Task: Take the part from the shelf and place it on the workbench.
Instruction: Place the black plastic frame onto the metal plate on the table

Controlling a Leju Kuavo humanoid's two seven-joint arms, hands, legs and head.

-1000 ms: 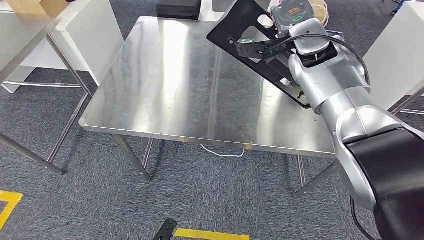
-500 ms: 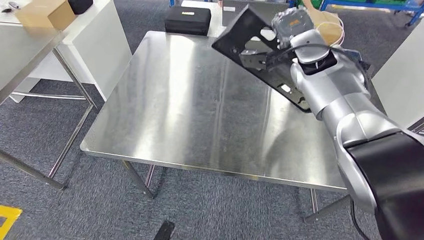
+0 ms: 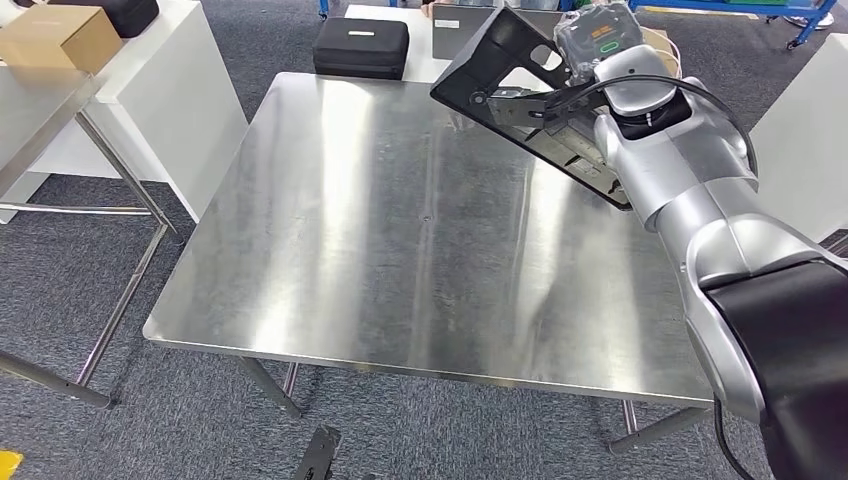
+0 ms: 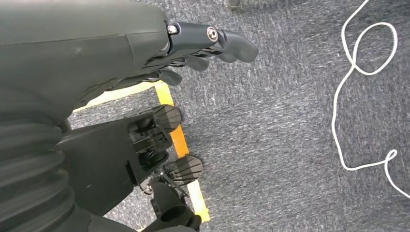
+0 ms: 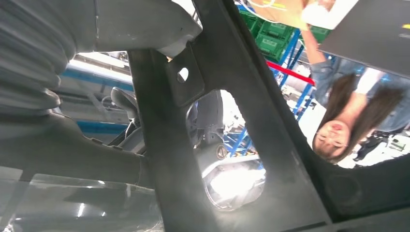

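The workbench (image 3: 400,230) has drawn nearer; right hand (image 3: 520,103) fingers grip the black part (image 3: 495,45); left hand (image 4: 193,53) empty.

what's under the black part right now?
The part, tilted in the right hand, hangs over the far right area of the steel workbench. The bench showing beside it is bare; the strip the part and arm cover cannot be seen.

Black part (image 3: 500,60) in right hand (image 3: 560,100), tilted above workbench (image 3: 400,230)
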